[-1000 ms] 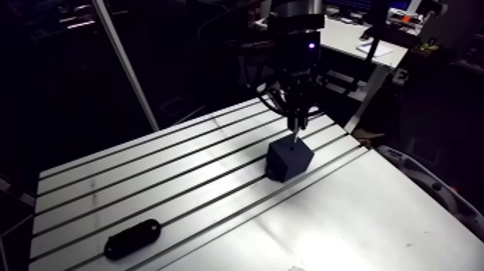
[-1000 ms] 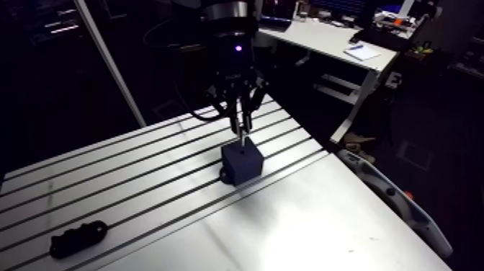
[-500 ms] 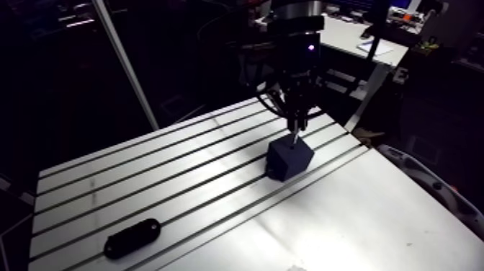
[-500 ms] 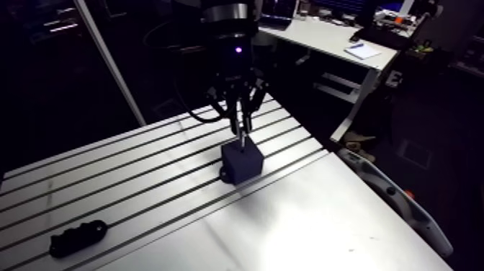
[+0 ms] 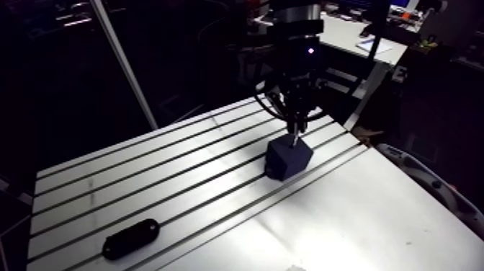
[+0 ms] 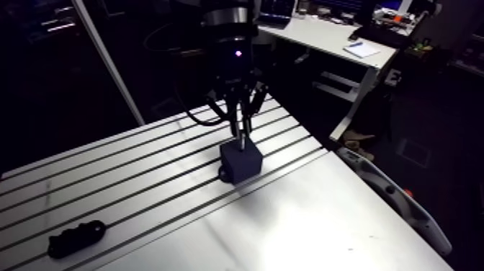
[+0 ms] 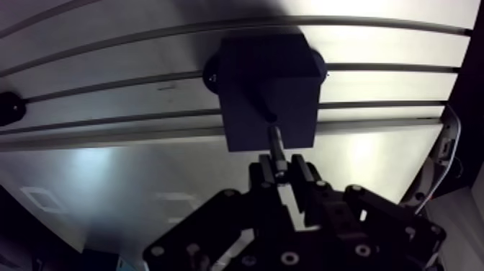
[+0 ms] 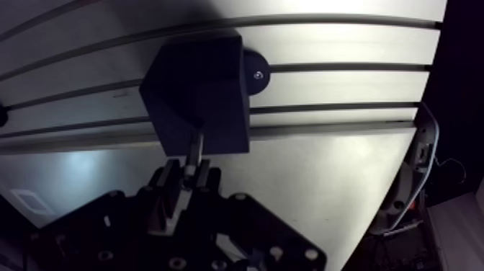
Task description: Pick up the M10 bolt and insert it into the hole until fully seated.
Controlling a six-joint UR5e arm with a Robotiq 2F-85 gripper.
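My gripper is shut on the M10 bolt, which points straight down from the fingertips. Right under it sits a dark cube block on the slotted table, with its hole in the top face. In the wrist view the bolt's tip hangs just short of the hole, close to its edge. From the arm view the gripper stands directly above the block, the bolt reaching down to the block's top.
A black oblong part lies near the table's front left corner. A round dark foot sticks out from the block's side. The table's right edge drops off beside a grey curved casing.
The gripper with the bolt has lowered slightly toward the block's top. The block and the oblong part have stayed put.
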